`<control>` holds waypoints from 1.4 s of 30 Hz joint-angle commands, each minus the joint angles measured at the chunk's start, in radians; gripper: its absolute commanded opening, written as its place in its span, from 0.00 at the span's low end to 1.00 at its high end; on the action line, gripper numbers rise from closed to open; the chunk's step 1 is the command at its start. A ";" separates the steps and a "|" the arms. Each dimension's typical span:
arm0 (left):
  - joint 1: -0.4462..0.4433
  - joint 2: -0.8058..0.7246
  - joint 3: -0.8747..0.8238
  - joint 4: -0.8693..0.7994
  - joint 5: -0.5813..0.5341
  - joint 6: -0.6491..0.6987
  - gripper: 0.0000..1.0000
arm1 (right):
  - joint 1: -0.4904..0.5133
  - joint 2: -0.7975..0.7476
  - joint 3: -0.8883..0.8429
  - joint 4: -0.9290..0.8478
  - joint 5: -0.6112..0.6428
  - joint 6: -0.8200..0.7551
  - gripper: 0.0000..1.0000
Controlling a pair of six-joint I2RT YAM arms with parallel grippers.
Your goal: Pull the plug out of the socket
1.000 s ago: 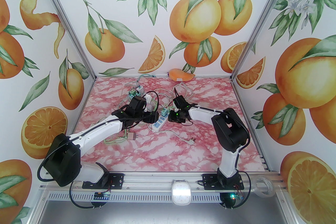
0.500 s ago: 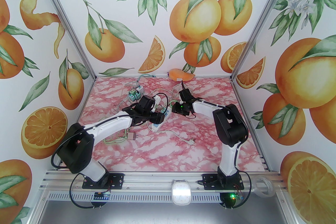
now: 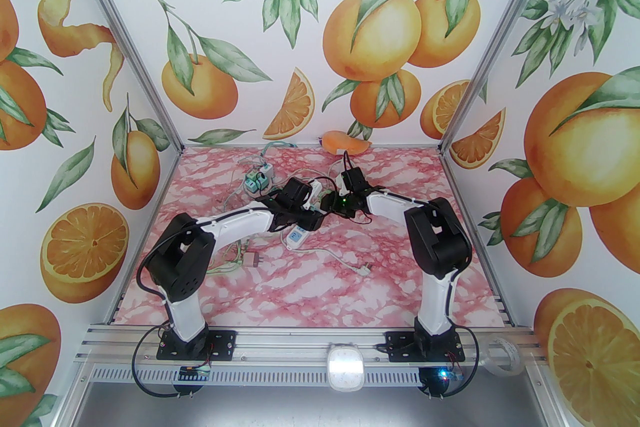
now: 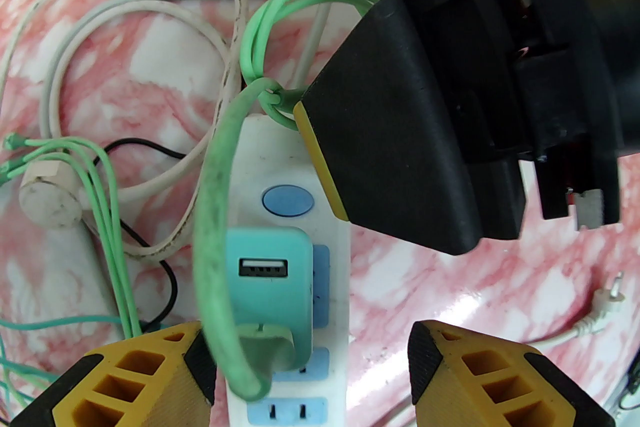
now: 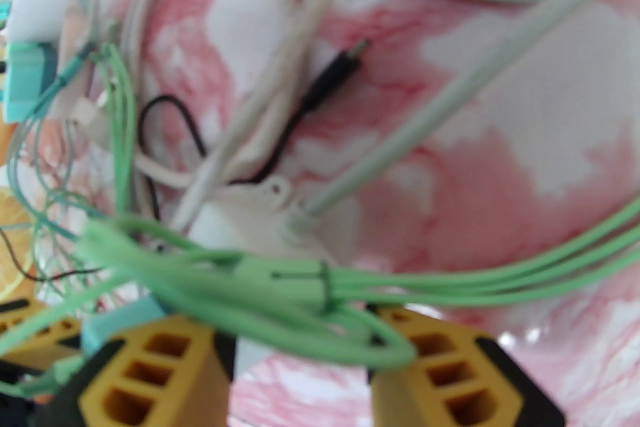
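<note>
A white socket strip [image 4: 280,149] lies on the pink marble table, with a teal plug [image 4: 270,275] with a USB port seated in it. My left gripper [image 4: 310,375] is open just above them, one yellow finger on each side of the strip and plug. A thick green cable [image 4: 215,215] curves past the plug's left side. My right gripper [image 5: 300,365] is open over the strip's far end [image 5: 250,220], green cable strands [image 5: 280,285] crossing between its fingers; one black finger [image 4: 400,139] sits at the strip's end. From above, both grippers meet over the strip [image 3: 296,235].
Tangled white, grey, green and black cables [image 4: 150,14] cover the table behind the strip. A second strip with teal plugs [image 3: 257,179] lies farther back left. A loose adapter [image 3: 252,260] and a white plug on its cord [image 3: 365,269] lie nearer. An orange toy [image 3: 345,142] sits at the back wall.
The left arm swung right and forward until its gripper came over the strip, its jaws narrowing. The right gripper moved back to the strip's far end and opened wider.
</note>
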 commanded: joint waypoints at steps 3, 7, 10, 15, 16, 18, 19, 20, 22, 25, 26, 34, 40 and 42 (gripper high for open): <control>0.020 0.060 0.066 0.017 0.003 0.055 0.62 | -0.008 0.046 0.014 0.037 -0.059 0.016 0.49; 0.024 0.092 0.092 0.020 0.024 0.070 0.58 | -0.010 0.064 0.030 0.032 -0.073 0.017 0.49; 0.029 0.112 0.096 0.023 0.038 0.072 0.49 | -0.011 0.082 0.045 0.010 -0.077 0.008 0.49; 0.029 0.104 0.097 0.022 0.044 0.069 0.27 | -0.012 0.101 0.046 -0.022 -0.050 -0.004 0.45; 0.029 0.100 0.099 0.020 0.041 0.068 0.27 | -0.012 0.105 0.047 -0.037 -0.038 -0.010 0.44; 0.029 0.091 0.104 0.017 0.045 0.065 0.25 | -0.012 0.106 0.044 -0.065 -0.008 -0.019 0.41; 0.030 0.088 0.110 0.013 0.046 0.061 0.24 | -0.012 0.106 0.042 -0.074 0.001 -0.026 0.40; 0.029 0.086 0.115 0.008 0.051 0.059 0.24 | -0.012 0.102 0.036 -0.079 0.008 -0.033 0.40; 0.029 0.084 0.126 -0.002 0.069 0.052 0.24 | -0.012 0.100 0.028 -0.091 0.024 -0.041 0.39; 0.029 0.077 0.135 -0.008 0.097 0.030 0.21 | -0.012 0.113 0.035 -0.131 0.047 -0.059 0.38; 0.032 0.074 0.135 -0.004 0.109 0.018 0.21 | -0.010 0.119 0.038 -0.143 0.054 -0.065 0.38; 0.058 0.054 0.129 0.035 0.186 -0.052 0.21 | 0.005 0.145 0.041 -0.198 0.104 -0.094 0.37; 0.021 0.062 0.127 0.008 0.081 0.014 0.21 | 0.017 0.150 0.051 -0.218 0.127 -0.106 0.37; 0.003 0.065 0.125 0.008 0.047 0.037 0.21 | 0.021 0.156 0.057 -0.225 0.129 -0.107 0.37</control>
